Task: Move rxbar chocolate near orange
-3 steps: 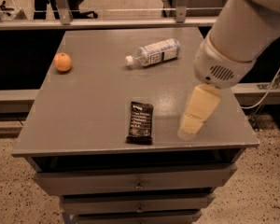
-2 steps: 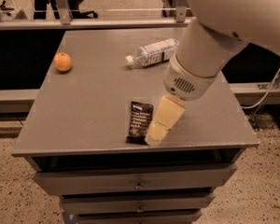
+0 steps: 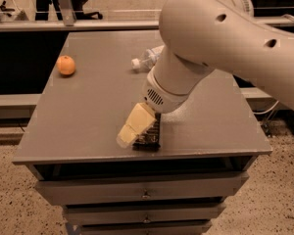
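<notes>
The rxbar chocolate (image 3: 152, 136) is a flat black wrapper lying near the front edge of the grey table (image 3: 88, 111); only its right and front parts show. My gripper (image 3: 127, 133), cream-coloured, hangs from the big white arm (image 3: 225, 38) and sits low over the bar's left side, covering most of it. Whether it touches the bar cannot be told. The orange (image 3: 65, 65) sits at the table's far left, well away from the bar and the gripper.
A clear plastic bottle (image 3: 146, 60) lies on its side at the back middle, partly hidden by the arm. The table is a cabinet with drawers (image 3: 142, 190) below its front edge. A lower shelf and a railing stand behind it.
The arm has swung left and down. The gripper moved from right of the bar to over it, now covering most of the wrapper. Orange, bottle and bar have not moved.
</notes>
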